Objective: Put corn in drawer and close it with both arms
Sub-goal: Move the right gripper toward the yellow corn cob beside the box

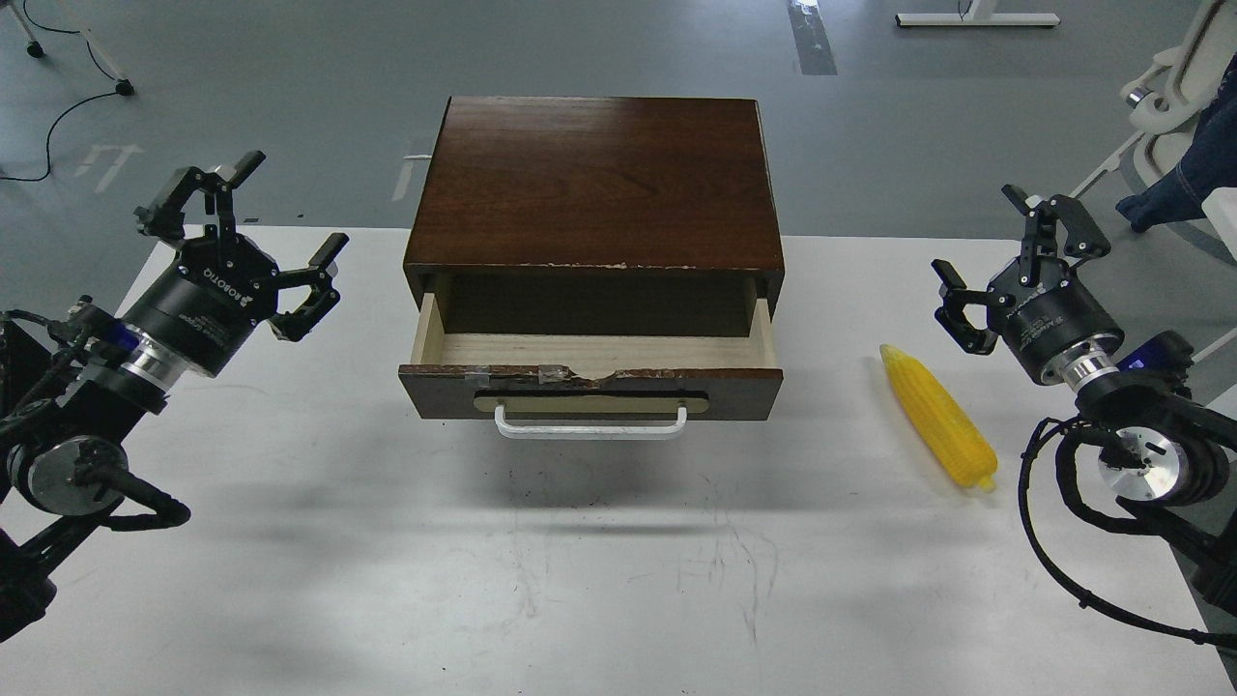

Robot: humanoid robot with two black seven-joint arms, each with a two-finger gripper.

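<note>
- Head view: the drawer [590,377] of the dark wooden cabinet [594,184] stands pulled partly out, its pale inside bare, its white handle [591,423] facing the robot.
- The corn [937,416] lies flat on the white table [387,580], to the right of the drawer and well apart from it, its pointed tip toward the far side — nothing touches it.
- The right gripper [1005,261] hangs near the corn's far end, raised off the table, jaws spread and empty.
- The left gripper [256,227] is up on the other side of the cabinet, jaws likewise released and holding nothing.
- The step in hand looks like the pick-up: the right arm would do best to come down over the cob's thick middle with its fingers across the length — a grip near the tapered tip would likely slip.
- The drawer opening is shallow front to back, so the cob probably fits best laid parallel to the front.
</note>
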